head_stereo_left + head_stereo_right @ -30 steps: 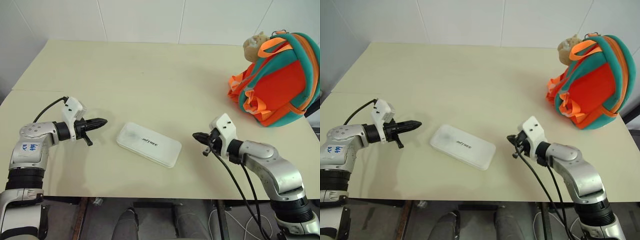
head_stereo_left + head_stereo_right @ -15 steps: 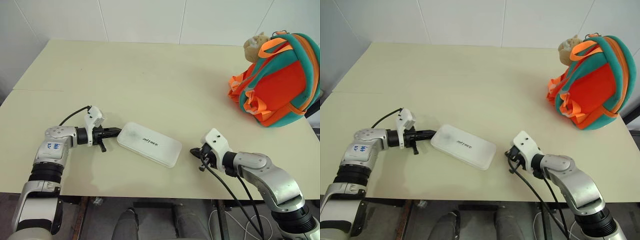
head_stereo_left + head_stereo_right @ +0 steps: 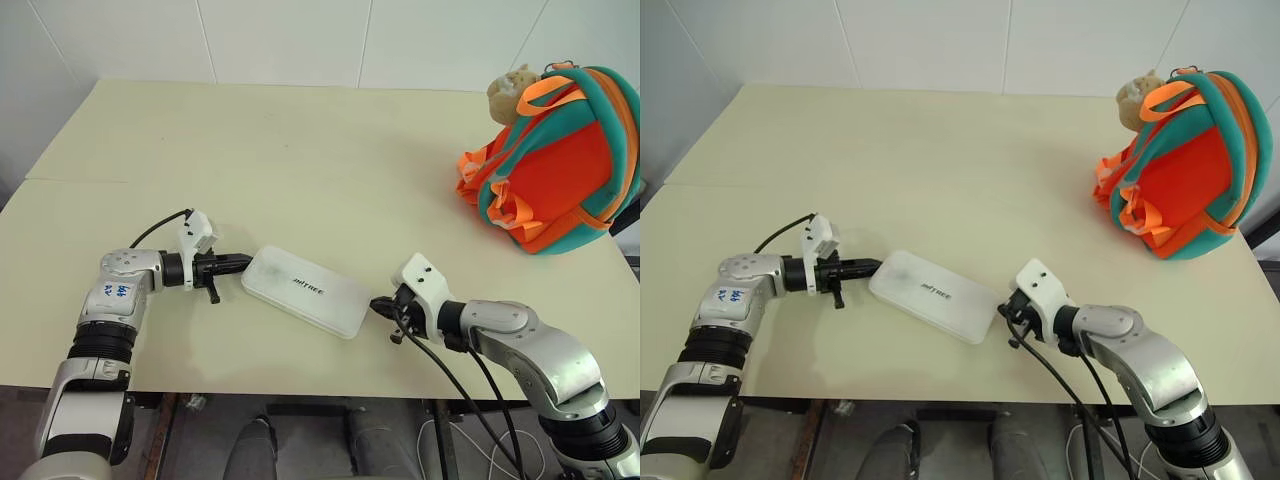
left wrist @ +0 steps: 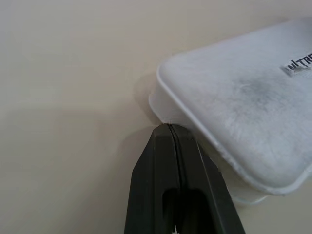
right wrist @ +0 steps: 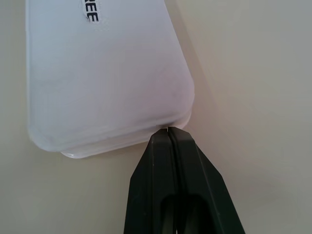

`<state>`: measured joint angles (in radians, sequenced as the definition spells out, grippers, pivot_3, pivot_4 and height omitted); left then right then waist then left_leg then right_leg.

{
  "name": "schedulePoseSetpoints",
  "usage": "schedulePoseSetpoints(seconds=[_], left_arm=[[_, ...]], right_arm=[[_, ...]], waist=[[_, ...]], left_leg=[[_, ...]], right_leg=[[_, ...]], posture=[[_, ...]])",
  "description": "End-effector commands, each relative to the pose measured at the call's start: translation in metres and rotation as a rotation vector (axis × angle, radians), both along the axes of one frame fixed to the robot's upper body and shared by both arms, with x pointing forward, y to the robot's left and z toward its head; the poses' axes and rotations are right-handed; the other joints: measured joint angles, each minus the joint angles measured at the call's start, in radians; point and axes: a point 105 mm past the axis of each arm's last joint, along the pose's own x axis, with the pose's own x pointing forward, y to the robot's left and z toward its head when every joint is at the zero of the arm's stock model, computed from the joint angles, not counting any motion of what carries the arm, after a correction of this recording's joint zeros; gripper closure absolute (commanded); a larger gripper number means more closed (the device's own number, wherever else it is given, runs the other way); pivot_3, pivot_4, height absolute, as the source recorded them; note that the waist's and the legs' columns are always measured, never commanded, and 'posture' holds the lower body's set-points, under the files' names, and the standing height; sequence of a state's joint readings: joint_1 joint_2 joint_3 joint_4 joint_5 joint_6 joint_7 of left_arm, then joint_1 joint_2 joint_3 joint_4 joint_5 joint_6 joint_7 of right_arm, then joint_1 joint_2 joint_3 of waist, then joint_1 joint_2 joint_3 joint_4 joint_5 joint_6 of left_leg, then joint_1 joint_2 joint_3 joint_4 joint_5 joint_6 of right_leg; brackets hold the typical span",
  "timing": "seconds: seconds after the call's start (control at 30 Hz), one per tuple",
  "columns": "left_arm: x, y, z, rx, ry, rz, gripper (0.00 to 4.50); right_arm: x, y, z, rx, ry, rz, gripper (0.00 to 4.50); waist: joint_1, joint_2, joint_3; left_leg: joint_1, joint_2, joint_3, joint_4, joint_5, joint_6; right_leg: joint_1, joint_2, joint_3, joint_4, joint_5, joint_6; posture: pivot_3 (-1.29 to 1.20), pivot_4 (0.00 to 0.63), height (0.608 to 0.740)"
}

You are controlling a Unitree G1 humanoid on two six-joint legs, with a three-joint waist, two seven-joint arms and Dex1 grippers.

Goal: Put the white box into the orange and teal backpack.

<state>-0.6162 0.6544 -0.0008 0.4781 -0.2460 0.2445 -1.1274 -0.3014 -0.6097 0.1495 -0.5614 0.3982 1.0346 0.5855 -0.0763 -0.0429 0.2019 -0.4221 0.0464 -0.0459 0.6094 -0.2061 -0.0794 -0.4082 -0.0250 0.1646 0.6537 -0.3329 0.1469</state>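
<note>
The flat white box (image 3: 305, 291) with small dark lettering lies on the cream table, near its front edge. My left gripper (image 3: 245, 263) is shut, its tip pressed against the box's left end (image 4: 168, 109). My right gripper (image 3: 378, 305) is shut too, and its tip meets the box's right end (image 5: 165, 124). So the box sits squeezed lengthwise between the two closed tips. The orange and teal backpack (image 3: 560, 160) stands at the far right of the table, well away from both grippers.
A beige plush toy (image 3: 512, 88) hangs at the backpack's top. The table (image 3: 300, 150) stretches wide and bare behind the box up to a white tiled wall. Black cables trail from the right wrist over the table's front edge.
Both arms have closed in on the box from either side, and their tips now touch its ends. The box has shifted slightly to the right.
</note>
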Motion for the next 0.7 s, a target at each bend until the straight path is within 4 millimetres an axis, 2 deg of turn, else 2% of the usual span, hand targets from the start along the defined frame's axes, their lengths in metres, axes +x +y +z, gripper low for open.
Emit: schedulePoseSetpoints(seconds=[0.03,0.23,0.43,0.7], left_arm=[[-0.007,-0.008,0.01,0.023,-0.027,-0.059,4.5],[-0.014,-0.013,0.012,0.066,-0.021,-0.096,4.5],[-0.025,-0.021,0.009,0.1,0.016,-0.146,4.5],[-0.045,-0.04,-0.001,0.095,0.092,-0.193,4.5]], right_arm=[[-0.002,0.005,0.015,0.015,-0.042,0.049,4.47],[-0.001,0.002,0.017,-0.006,-0.042,0.068,4.47],[0.009,-0.004,0.022,-0.036,-0.07,0.071,4.47],[0.02,-0.01,0.022,-0.06,-0.093,0.054,4.47]], waist=[[-0.001,0.0,0.0],[0.0,0.0,0.0],[-0.001,0.0,0.0],[-0.001,0.0,0.0]], left_leg=[[0.0,0.0,0.0,0.0,0.0,0.0],[0.0,0.0,0.0,0.0,0.0,0.0],[0.0,0.0,0.0,0.0,0.0,0.0],[0.0,0.0,0.0,0.0,-0.001,0.001]], right_leg=[[0.0,0.0,0.0,0.0,0.0,0.0],[0.0,0.0,0.0,0.0,0.0,0.0],[0.0,0.0,0.0,-0.001,0.0,0.0],[0.0,0.0,0.0,-0.001,0.0,0.0]], posture=[[0.0,0.15,0.74],[0.0,0.15,0.74],[0.0,0.15,0.74],[0.0,0.15,0.74]])
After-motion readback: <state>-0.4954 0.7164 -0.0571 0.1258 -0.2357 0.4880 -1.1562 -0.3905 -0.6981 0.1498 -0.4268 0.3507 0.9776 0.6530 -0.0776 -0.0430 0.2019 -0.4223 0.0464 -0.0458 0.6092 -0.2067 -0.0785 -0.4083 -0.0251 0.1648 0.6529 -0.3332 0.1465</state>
